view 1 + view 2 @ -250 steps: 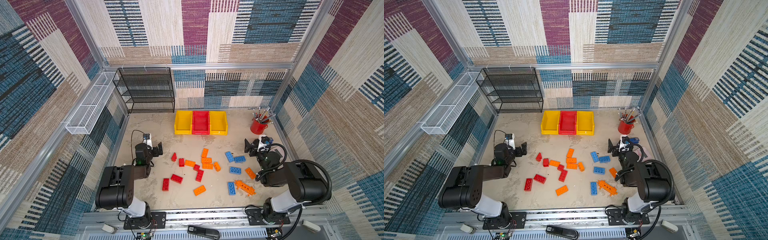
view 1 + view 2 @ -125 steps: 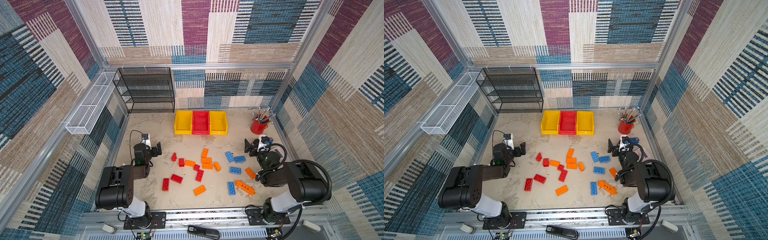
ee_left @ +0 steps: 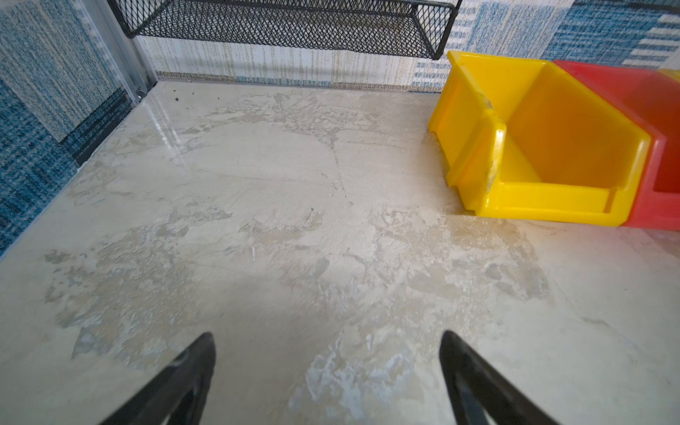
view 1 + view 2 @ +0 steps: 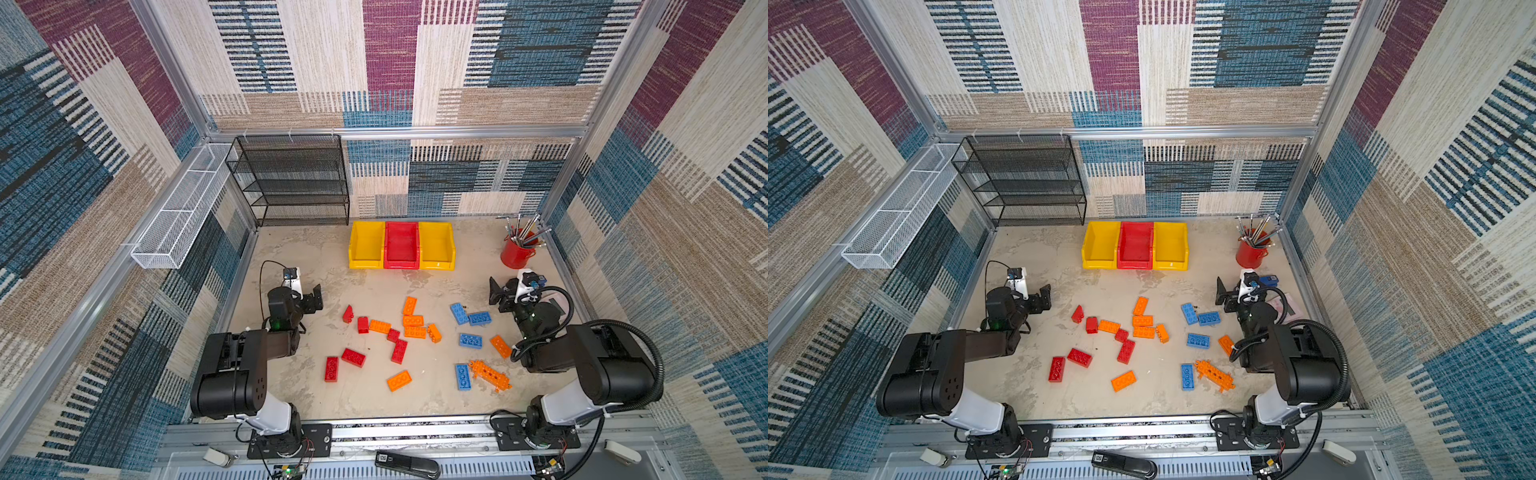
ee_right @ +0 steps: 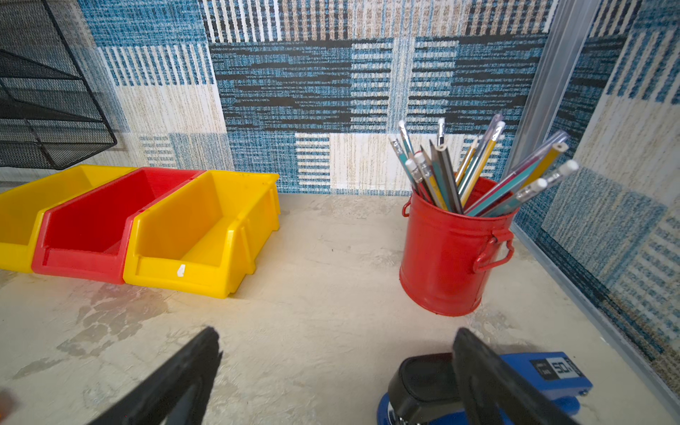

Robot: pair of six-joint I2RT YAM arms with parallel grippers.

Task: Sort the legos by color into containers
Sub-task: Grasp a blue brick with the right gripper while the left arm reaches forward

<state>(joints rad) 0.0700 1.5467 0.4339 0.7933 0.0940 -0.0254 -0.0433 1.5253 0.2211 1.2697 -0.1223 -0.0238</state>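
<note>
Left tool and right tool gape empty; legos show only in both top views.

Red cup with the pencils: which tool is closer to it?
Right. The right tool sits just in front of the cup; the left tool is far off, across the table.

Wide-apart left gripper over tabletop — yellow bin touches red bin.
</note>
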